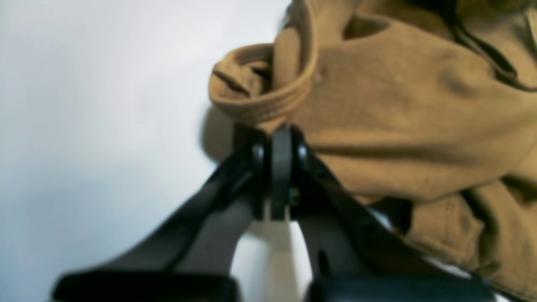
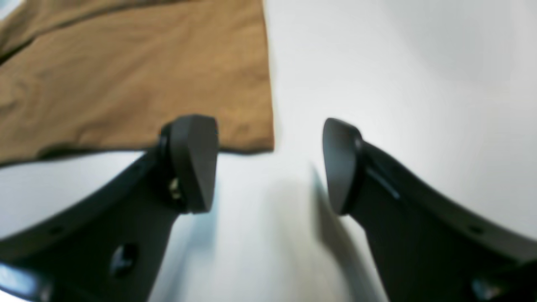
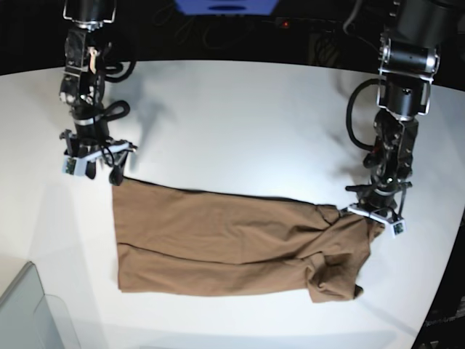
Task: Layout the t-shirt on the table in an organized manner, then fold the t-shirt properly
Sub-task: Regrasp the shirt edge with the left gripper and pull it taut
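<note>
Base view, near to far. Item one: the corner of a grey translucent bin [image 3: 29,309] at the near left edge of the table [image 3: 240,116]. Item two: the t-shirt [image 3: 232,243], brown, lying lengthwise across the near half of the white tabletop, already doubled along its length, its left end square and fairly flat, its right end bunched and rumpled. Item three: the left gripper [image 3: 375,211], at the picture's right, down at that rumpled end. Item four: the right gripper [image 3: 98,163], at the picture's left, poised just beyond the shirt's far left corner, not touching it as far as we can tell.

Left wrist view: we see the left gripper [image 1: 280,138] with its jaws pressed together, pinching the cloth just below a curled ribbed band [image 1: 260,90], which we take for the collar or a sleeve hem; blur prevents a firmer reading.

Right wrist view: the right gripper [image 2: 270,165] has its jaws spread wide with nothing between them; the shirt's corner [image 2: 251,134] lies just ahead of the left-hand finger [image 2: 193,161].

Step in hand, in our judgement: tidying the bunched end before the next fold. The next move calls for drawing that pinched edge outward to flatten the wrinkles, with the right gripper coming down onto its corner so the cloth does not drag.
</note>
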Motion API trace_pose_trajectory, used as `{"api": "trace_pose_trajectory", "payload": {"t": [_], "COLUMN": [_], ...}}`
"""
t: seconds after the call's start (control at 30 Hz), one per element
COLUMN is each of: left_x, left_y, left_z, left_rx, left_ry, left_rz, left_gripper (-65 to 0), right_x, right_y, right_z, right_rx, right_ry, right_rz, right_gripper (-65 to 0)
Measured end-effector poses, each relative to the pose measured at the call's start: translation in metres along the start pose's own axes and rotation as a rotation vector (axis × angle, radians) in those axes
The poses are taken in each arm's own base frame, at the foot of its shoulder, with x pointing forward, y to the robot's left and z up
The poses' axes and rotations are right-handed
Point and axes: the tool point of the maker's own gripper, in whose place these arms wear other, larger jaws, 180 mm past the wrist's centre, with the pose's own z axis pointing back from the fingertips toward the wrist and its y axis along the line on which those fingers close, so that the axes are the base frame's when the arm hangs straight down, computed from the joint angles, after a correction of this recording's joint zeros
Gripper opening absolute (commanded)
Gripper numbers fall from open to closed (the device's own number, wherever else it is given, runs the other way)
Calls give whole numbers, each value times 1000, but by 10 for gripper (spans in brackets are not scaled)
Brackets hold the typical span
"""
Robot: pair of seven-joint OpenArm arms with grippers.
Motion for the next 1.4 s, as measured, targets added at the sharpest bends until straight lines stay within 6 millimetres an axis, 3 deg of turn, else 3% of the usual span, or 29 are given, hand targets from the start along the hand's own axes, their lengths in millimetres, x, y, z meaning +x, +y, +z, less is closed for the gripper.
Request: {"api": "trace_pose_trajectory", "payload": {"t": [0.17, 0.23, 0.4, 0.47, 0.57, 0.73, 0.83, 0.97, 1.07, 1.17, 1.27, 1.4], "left_x": [-5, -3, 4, -3, -16, -4, 4, 30, 45, 55, 62, 52], "left_y": [2, 6, -7, -5, -6, -18, -7, 15, 16, 24, 37, 39], "left_z": [16, 24, 32, 34, 40, 53, 70, 93, 110, 130, 139, 142], "left_rx": [-27, -20, -59, -56, -64, -104, -96, -57, -66, -61, -32, -33], "left_ry": [-9, -27, -59, -51, -32, -77, -66, -65, -69, -72, -61, 22], "left_rz": [-29, -40, -40, -44, -48, -43, 14, 86, 145, 185, 205, 215], "left_gripper": [-649, -649, -649, -649, -649, -649, -649, -649, -649, -645, -645, -644], "right_x": [7, -2, -18, -23, -25, -28, -30, -10, 32, 69, 70, 79], "right_y": [-1, 9, 30, 35, 39, 41, 43, 47, 58, 49, 37, 39], "right_z": [-20, -24, -31, -33, -34, -32, -17, 16, 36, 56, 63, 63], "right_rx": [10, 37, 85, 99, 112, 114, 123, 147, 173, 131, 80, 88], "right_ry": [6, 31, 54, 55, 54, 72, 95, 38, -85, -196, -196, -219], "right_rz": [19, 25, 30, 35, 44, 32, 60, 112, 116, 105, 76, 86], "right_gripper": [-251, -252, -255, -260, -348, -650, -650, -650, -650, -650, -650, -650]}}
